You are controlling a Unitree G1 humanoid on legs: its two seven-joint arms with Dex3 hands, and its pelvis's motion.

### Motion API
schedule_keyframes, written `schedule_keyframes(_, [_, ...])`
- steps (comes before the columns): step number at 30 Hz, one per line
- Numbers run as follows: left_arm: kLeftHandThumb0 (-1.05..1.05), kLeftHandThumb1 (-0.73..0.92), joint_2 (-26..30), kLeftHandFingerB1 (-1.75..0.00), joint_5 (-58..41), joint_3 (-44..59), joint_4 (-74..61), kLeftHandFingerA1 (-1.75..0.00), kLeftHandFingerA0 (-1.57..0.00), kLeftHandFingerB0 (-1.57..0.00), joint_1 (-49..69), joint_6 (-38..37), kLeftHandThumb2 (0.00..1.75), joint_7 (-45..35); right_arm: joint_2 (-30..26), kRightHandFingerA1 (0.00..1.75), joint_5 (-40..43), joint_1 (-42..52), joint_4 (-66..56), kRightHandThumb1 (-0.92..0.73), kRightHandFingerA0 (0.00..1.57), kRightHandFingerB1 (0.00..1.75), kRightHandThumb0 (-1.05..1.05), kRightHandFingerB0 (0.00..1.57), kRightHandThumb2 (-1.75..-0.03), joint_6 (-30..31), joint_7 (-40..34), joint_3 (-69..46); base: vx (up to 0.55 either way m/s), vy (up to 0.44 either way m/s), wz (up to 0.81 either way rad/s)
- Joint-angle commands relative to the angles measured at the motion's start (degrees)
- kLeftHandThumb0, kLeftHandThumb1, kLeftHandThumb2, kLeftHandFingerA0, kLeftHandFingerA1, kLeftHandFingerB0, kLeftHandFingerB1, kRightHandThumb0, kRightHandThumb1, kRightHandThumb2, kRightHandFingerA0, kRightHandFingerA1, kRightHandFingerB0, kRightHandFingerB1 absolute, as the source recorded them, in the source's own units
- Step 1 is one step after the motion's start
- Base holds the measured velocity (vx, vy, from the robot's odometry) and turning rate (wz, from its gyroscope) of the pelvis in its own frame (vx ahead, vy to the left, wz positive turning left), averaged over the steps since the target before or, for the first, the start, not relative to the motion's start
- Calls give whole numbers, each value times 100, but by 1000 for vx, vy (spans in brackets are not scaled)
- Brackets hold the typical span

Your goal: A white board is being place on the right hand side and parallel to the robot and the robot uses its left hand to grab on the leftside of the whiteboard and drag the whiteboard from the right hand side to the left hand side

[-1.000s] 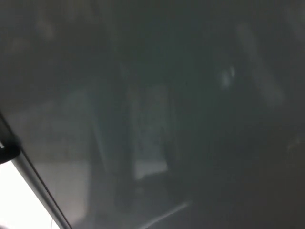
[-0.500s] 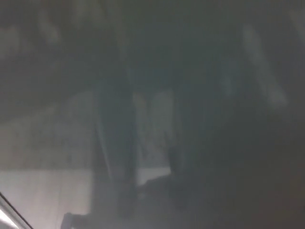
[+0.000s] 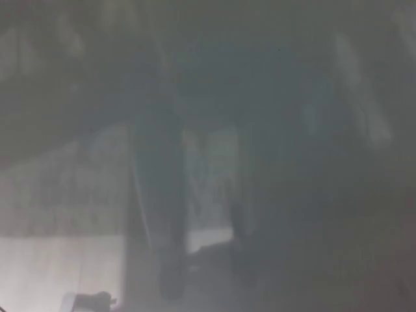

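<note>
One whiteboard (image 3: 279, 97), its grey glossy face filling my whole view. Zero of my hands in sight, left or right. In the sheen: two dark upright blurs side by side, one pale patch between them, one pale block at lower left, all too smeared to name. One small dark lump at the bottom edge, also unreadable

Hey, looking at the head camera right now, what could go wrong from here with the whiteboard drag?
Two risks, both hedged. The whiteboard surface fills the whole head view as a murky grey, faintly reflective field, so its edges cannot be made out and any drift or tilt could go unnoticed. Neither robot hand shows, so a slipping hold on the left side would probably not be seen. A small dark shape at the bottom left is too blurred to identify; it might be something in the board's path.
</note>
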Motion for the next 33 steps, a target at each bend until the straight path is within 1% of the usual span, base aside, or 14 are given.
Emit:
schedule_keyframes(1, [-61, 37, 70, -1, -44, -68, 59, -19, 0, 0, 47, -275, 70, -439, -32, 94, 32, 47, 21, -76, 107, 89, -49, 47, -70, -7, -15, -37, 0, 0, 0])
schedule_keyframes(5, [-60, 36, 46, -1, -105, -29, 85, -20, 0, 0, 94, -294, 69, -477, -21, 94, 29, 32, 21, -77, 101, 87, -47, 45, -70, 48, 19, -35, 0, 0, 0])
schedule_keyframes(7, [-59, 34, 18, -1, -199, 37, 121, -16, 0, 0, 127, -225, 67, -559, -23, 97, 18, 31, 19, -77, 118, 87, -49, 46, -70, 52, -2, -29, 0, 0, 0])
schedule_keyframes(9, [-62, 36, -47, 0, -316, 149, 123, -12, 0, 0, 223, -137, 68, -521, -28, 94, 7, 33, 17, -77, 101, 88, -49, 45, -70, 41, 4, -17, 0, 0, 0])
schedule_keyframes(19, [-67, 47, -949, -3, -1079, 1137, 144, -3, 0, 0, 1604, 178, 72, -407, -27, 92, 13, 154, 30, -78, 95, 88, -47, 46, -71, -2, 41, -38, 0, 0, 0])
schedule_keyframes(22, [-69, 47, -1374, -14, -1105, 1392, 224, -22, -5, 0, 1888, -111, 82, 87, 14, 94, 22, 173, 53, -78, 103, 84, -44, 46, -71, 11, 10, -47, 0, 0, 0])
schedule_keyframes(24, [-61, 66, -1616, -11, -1053, 1502, 360, -23, 0, 0, 1987, -220, 61, 584, 28, 93, 43, 197, 61, -79, 98, 84, -45, 44, -71, 9, 63, -61, 0, 0, 0])
schedule_keyframes(25, [-64, 58, -1743, -15, -1119, 1603, 414, -22, 0, 0, 2012, -229, 88, 684, 35, 93, 65, 200, 63, -78, 96, 83, -45, 45, -71, 6, 86, -81, 0, 0, 0])
schedule_keyframes(26, [-64, 58, -1906, -15, -1220, 1733, 488, -22, 0, 0, 2038, -246, 88, 791, 44, 93, 96, 201, 65, -78, 96, 83, -45, 45, -71, 3, 111, -108, 0, 0, 0])
schedule_keyframes(27, [-57, 83, -2201, -16, -1330, 1911, 759, -24, -2, 0, 2122, -279, 68, 1055, 48, 95, 59, 236, 64, -79, 98, 85, -47, 45, -69, -20, 89, -77, 0, 0, 0])
schedule_keyframes(28, [-69, 69, -2321, -17, -1311, 1937, 856, -23, 0, 0, 2157, -270, 96, 1177, 43, 95, 42, 239, 60, -78, 103, 87, -46, 46, -72, -26, 80, -64, 0, 0, 0])
schedule_keyframes(30, [-69, 72, -2592, -13, -1235, 1946, 1056, -27, -1, 0, 2313, -297, 98, 1435, 57, 94, -20, 303, 61, -77, 104, 88, -46, 46, -73, -53, 12, -9, 0, 0, 0])
schedule_keyframes(31, [-60, 86, -2660, -4, -1213, 1945, 1114, -26, -9, 0, 2337, -235, 73, 1512, 62, 95, -24, 312, 62, -77, 102, 89, -45, 47, -73, -53, 5, -4, 0, 0, 0])
schedule_keyframes(33, [-60, 88, -2868, -4, -1079, 1840, 1266, -28, -13, 0, 2372, -195, 72, 1807, 86, 96, -5, 319, 58, -77, 99, 91, -43, 48, -74, -77, 5, -12, 0, 0, 0])
